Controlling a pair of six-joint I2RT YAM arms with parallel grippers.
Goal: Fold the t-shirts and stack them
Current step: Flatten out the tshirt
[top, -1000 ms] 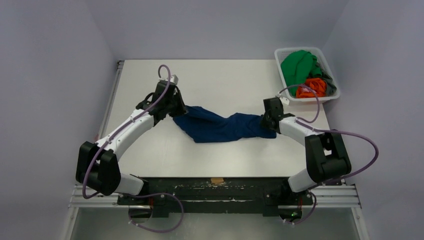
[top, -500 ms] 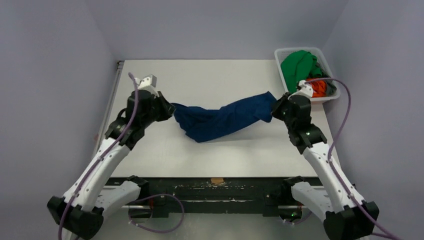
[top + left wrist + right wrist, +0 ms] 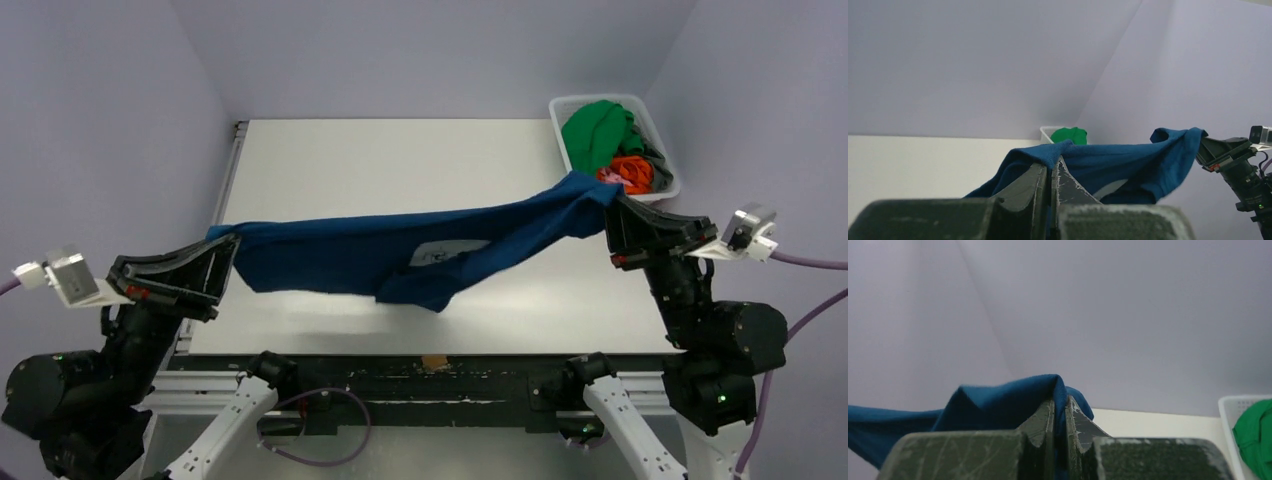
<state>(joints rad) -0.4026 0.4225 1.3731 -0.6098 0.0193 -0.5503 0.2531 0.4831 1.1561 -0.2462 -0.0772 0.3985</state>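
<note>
Both arms have swung up and apart, so the navy blue cloth t-shirt [image 3: 340,255] now hangs stretched above the white table [image 3: 400,160]. The left gripper [image 3: 226,250] and right gripper [image 3: 610,208] each pinch one end, and it looks ready for spreading flat.

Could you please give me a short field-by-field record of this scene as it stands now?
navy t-shirt: stretched in the air between the arms, middle sagging toward the table, white print showing
left gripper: shut on the shirt's left end
right gripper: shut on its right end, near the basket
basket: far right corner, holds green t-shirt and orange t-shirt
</note>
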